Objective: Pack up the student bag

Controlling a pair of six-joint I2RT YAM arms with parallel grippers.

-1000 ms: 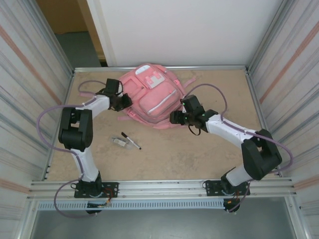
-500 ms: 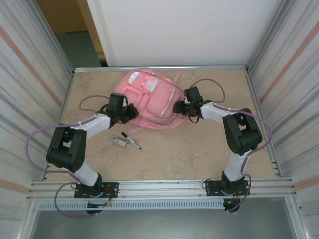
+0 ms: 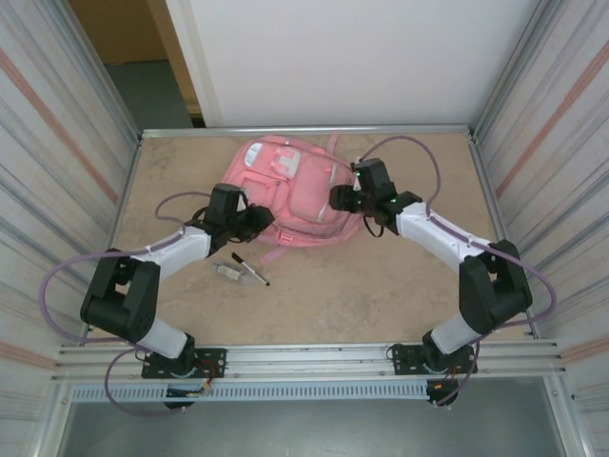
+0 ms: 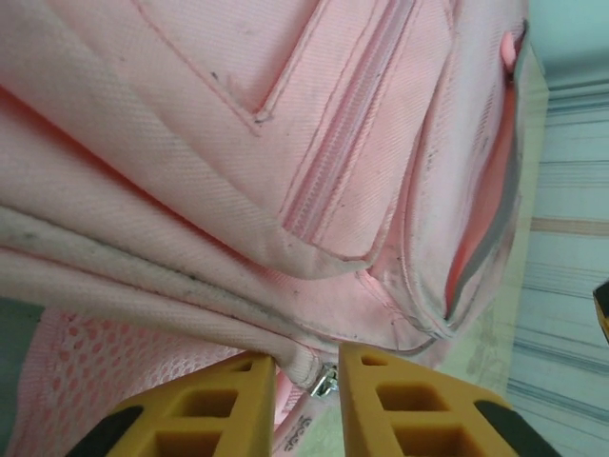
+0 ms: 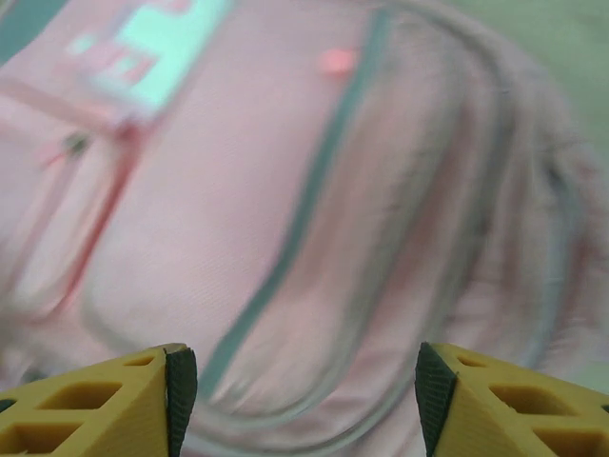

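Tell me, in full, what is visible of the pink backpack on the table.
The backpack is soft pink fabric with white-trimmed front pockets, zips and a mesh part, soiled at the seams. It lies flat, front up, at the far middle of the table. The left fingers straddle its near edge by a metal zip pull; the right fingers, wide apart, hang close over its front.

Soft, even light; one wrist view blurred.
Top view is bright, with only faint shadows (the side walls (image 3: pixel 48 190) splay outward at 3 and 9 o'clock). The left wrist view renders the student bag (image 4: pixel 190 143) crisply; the right wrist view smears it, sharpest at 6 o'clock.
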